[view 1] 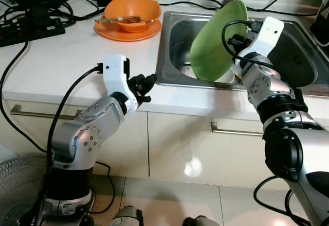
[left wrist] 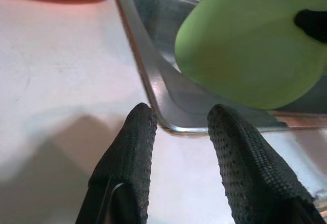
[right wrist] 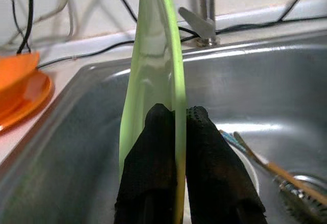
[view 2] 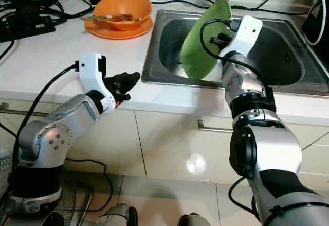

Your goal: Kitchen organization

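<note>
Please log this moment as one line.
right claw: shut on green plate, held on edge over sink | left claw: open, over counter

Plate (view 1: 218,40) was light green, plain. Bowl (view 1: 134,14) and the plate under it (view 1: 126,32) were orange. Sink (view 1: 298,61) was bare steel grey, counter (view 1: 56,56) white. Gripper fingers (left wrist: 133,157) were black with dotted texture.

The right arm is reaching forward over the sink's front edge, its right gripper (right wrist: 173,147) clamping the rim of the green plate (view 1: 218,40). The left gripper (left wrist: 181,152) is hovering at the counter's front edge, fingers slightly parted.
</note>
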{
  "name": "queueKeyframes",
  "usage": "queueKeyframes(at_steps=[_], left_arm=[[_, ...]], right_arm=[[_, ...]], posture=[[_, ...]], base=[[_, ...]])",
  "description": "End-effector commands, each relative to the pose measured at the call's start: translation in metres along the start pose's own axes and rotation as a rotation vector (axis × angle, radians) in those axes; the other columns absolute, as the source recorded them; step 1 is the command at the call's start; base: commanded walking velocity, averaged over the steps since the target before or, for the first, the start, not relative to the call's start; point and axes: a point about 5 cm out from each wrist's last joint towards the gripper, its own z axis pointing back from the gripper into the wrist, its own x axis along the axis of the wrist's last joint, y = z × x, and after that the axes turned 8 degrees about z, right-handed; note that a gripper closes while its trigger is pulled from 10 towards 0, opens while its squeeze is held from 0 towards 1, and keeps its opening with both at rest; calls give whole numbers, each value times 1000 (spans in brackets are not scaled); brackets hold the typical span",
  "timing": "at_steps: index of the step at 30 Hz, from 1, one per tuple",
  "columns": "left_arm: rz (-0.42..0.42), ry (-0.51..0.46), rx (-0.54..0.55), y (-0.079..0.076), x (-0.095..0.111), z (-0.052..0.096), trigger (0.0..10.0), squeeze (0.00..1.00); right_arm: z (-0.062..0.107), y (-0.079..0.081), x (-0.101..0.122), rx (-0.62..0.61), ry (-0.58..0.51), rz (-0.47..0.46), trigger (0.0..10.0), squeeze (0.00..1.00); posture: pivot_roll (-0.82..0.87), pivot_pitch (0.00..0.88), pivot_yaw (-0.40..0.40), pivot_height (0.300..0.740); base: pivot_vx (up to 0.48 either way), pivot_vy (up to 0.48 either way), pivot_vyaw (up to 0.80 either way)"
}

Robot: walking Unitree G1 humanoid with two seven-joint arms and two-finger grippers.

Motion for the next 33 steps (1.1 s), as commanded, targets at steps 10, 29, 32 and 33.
queueKeyframes(at_steps=[10, 29, 32, 33], left_arm=[[-64, 16, 3, -4, -2, 8, 10000, 0], [-56, 15, 15, -7, -5, 10, 10000, 0], [-56, 16, 20, -6, -6, 11, 10000, 0], [-56, 16, 20, -6, -6, 11, 10000, 0]], right_arm=[[-2, 14, 2, 27, -4, 83, 10000, 0], [0, 30, -14, 63, 42, 110, 10000, 365], [0, 31, -15, 66, 45, 112, 10000, 1000], [0, 31, -16, 65, 45, 112, 10000, 1000]], posture=[[153, 80, -55, 718], [179, 81, -61, 718], [180, 82, -61, 718], [180, 82, -62, 718]], base=[[0, 0, 0], [0, 0, 0], [0, 0, 0], [0, 0, 0]])
